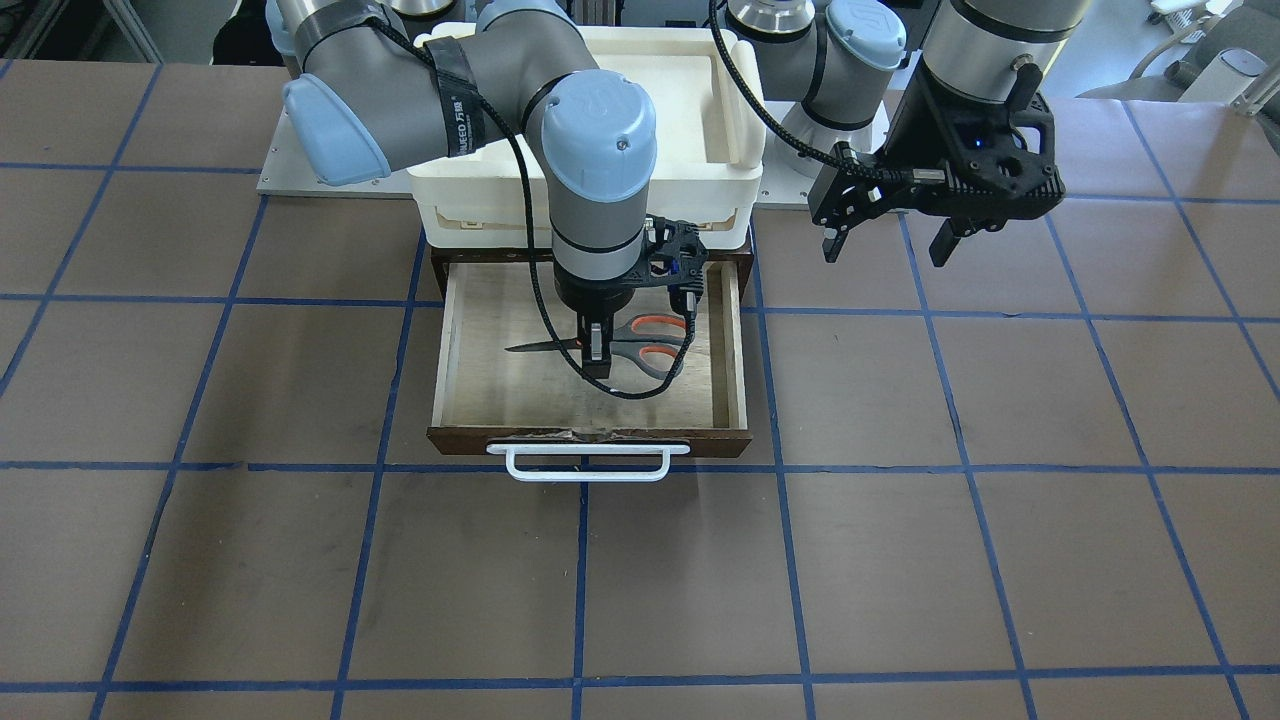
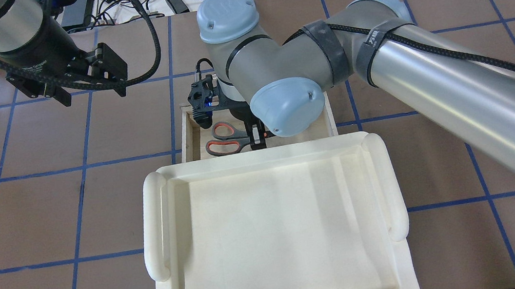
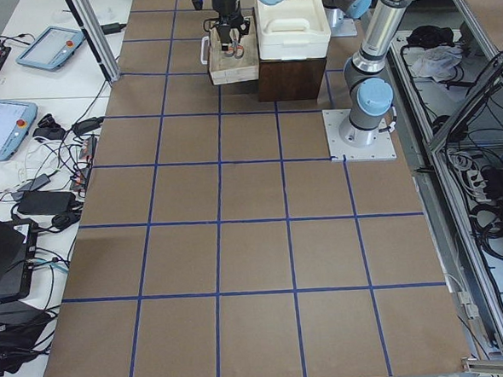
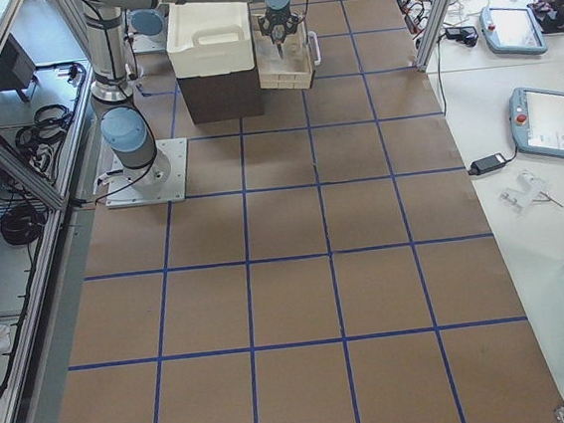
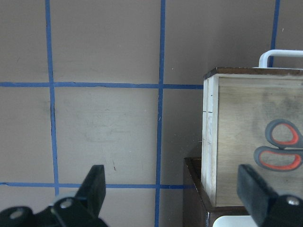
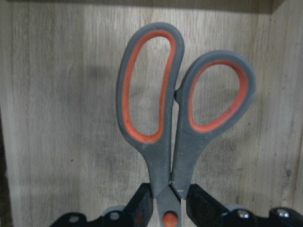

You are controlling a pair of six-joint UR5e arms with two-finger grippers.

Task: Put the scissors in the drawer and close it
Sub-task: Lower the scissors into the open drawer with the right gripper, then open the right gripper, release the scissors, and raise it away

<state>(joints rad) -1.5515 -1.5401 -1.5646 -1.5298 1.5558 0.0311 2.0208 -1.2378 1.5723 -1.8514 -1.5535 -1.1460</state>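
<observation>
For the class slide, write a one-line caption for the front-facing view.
Right gripper holds the scissors inside the open drawer; left gripper hovers open beside it.

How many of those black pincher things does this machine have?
2. The right tool is down in the open drawer, shut on the scissors. The left tool hangs open above the table beside the drawer, holding nothing.

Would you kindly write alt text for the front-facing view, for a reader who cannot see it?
The right claw grips the scissors near their pivot, inside the open drawer. The left claw hangs open over the table to one side; a white bin sits behind the drawer.
</observation>
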